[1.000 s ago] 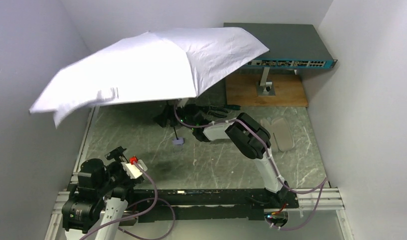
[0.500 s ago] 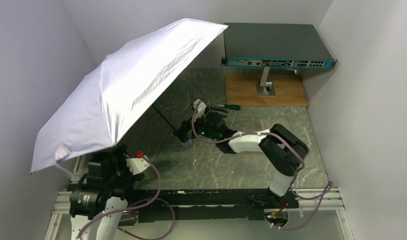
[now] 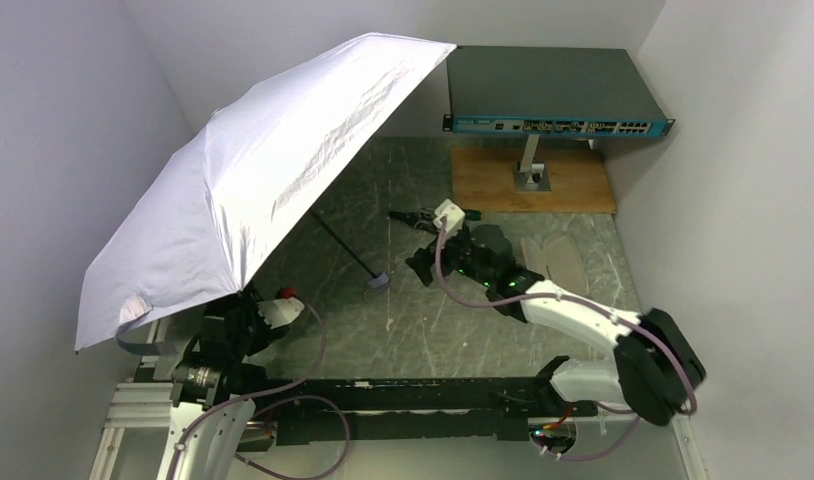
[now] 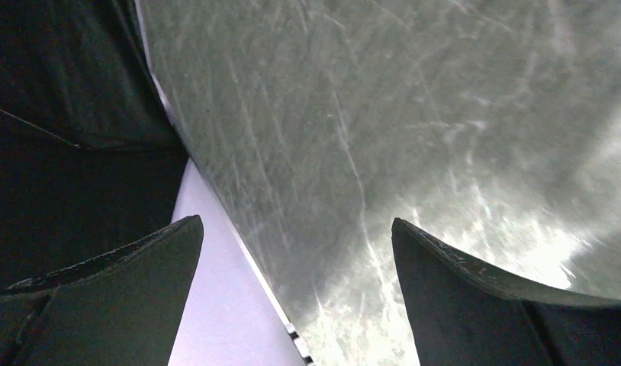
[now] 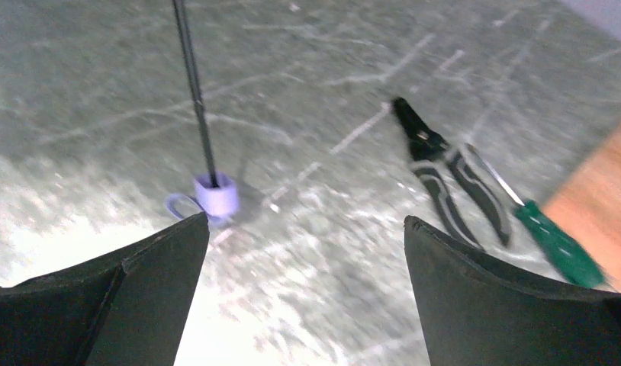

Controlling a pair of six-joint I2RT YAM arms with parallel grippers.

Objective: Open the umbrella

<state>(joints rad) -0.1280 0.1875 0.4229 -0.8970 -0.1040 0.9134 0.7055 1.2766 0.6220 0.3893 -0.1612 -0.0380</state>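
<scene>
The umbrella is open. Its white canopy (image 3: 253,180) tilts over the left half of the table, its lower edge near the left arm. The thin black shaft (image 3: 341,245) slants down to the small lilac handle (image 3: 378,281), which rests on the table. The right wrist view shows the handle (image 5: 216,195) and shaft (image 5: 194,99) just ahead of its left finger. My right gripper (image 3: 423,268) (image 5: 305,219) is open and empty, a little right of the handle. My left gripper (image 3: 231,320) (image 4: 296,223) is open and empty under the canopy's lower edge; the black lining (image 4: 56,130) shows on its left.
Black pliers (image 5: 445,171) and a green-handled screwdriver (image 5: 555,244) lie near the wooden board (image 3: 533,185). A network switch (image 3: 553,90) on a metal stand (image 3: 530,168) stands at the back right. A flat pale sleeve (image 3: 558,262) lies at the right. Walls close in on both sides.
My right gripper has let go of the handle and drawn back to the right. The handle now rests on the table. The canopy has tipped from level to steeply tilted left.
</scene>
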